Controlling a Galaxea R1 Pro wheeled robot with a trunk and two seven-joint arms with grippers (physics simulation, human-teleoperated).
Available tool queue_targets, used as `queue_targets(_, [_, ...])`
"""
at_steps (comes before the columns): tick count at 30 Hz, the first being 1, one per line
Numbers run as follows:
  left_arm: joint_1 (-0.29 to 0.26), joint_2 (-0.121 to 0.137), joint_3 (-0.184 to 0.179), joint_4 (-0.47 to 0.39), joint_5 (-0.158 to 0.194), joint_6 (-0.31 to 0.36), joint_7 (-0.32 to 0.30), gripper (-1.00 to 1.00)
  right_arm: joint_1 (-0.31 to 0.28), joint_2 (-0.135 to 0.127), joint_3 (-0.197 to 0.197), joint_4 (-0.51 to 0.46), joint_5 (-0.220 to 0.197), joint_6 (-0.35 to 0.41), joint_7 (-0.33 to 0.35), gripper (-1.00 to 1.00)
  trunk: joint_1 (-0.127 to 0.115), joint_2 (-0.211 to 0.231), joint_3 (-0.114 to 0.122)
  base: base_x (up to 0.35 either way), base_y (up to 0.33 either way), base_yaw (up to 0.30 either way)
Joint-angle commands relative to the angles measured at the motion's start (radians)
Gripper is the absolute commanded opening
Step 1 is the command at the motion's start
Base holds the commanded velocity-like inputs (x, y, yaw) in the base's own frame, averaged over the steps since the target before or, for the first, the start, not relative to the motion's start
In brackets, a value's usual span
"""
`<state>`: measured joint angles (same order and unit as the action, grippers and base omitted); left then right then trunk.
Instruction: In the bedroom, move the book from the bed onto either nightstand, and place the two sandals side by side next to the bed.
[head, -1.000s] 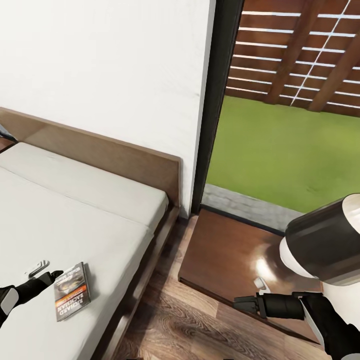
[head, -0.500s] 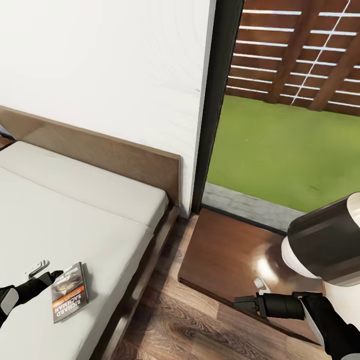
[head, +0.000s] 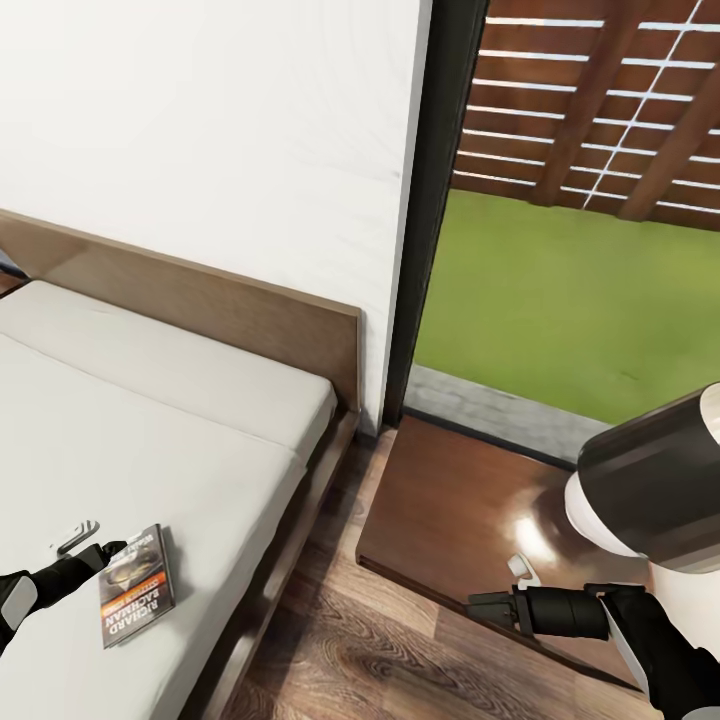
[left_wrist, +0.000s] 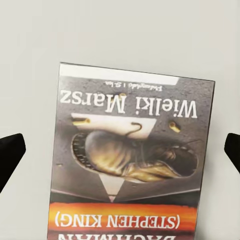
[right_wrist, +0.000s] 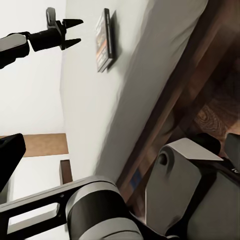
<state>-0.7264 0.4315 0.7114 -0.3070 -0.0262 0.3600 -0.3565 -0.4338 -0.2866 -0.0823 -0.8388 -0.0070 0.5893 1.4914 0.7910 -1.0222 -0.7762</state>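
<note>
My left hand (head: 100, 551) hovers with its fingers spread wide just beside the book (head: 135, 584), which lies flat near the edge of the bed (head: 180, 430). To the right, my right hand (head: 480, 607) hangs released over the floor (head: 340, 650), at the front edge of the nightstand (head: 450, 510).

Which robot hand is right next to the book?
The left gripper. It hangs open over the white bed, its fingertips right beside the book. The right gripper is far off, over the wood floor near the nightstand.

Bright, even daylight; glare spot on the glossy nightstand (head: 470, 520); renders slightly soft.
</note>
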Motion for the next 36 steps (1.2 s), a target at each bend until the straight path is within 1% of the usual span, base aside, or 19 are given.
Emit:
queue_targets(1, [-0.001, 0.0, 0.008, -0.001, -0.003, 0.008, -0.005, 1.0, 0.0, 0.0, 0.0, 0.0, -0.001, 0.01, 0.003, 1.0, 0.004, -0.008, -0.004, 0.0, 0.0, 0.0])
queue_targets(6, [-0.001, 0.0, 0.008, -0.001, -0.003, 0.008, -0.005, 1.0, 0.0, 0.0, 0.0, 0.0, -0.001, 0.01, 0.004, 1.0, 0.023, -0.043, -0.02, 0.0, 0.0, 0.0])
queue_targets(21, [-0.001, 0.0, 0.008, -0.001, -0.003, 0.008, -0.005, 1.0, 0.0, 0.0, 0.0, 0.0, -0.001, 0.01, 0.004, 1.0, 0.023, -0.043, -0.02, 0.0, 0.0, 0.0])
queue_targets(27, [-0.001, 0.0, 0.008, -0.001, -0.003, 0.008, -0.005, 1.0, 0.0, 0.0, 0.0, 0.0, -0.001, 0.01, 0.004, 1.0, 0.046, -0.085, -0.038, 0.0, 0.0, 0.0])
queue_targets(36, [-0.001, 0.0, 0.008, -0.001, -0.003, 0.008, -0.005, 1.0, 0.0, 0.0, 0.0, 0.0, -0.001, 0.01, 0.004, 1.0, 0.046, -0.085, -0.038, 0.0, 0.0, 0.0])
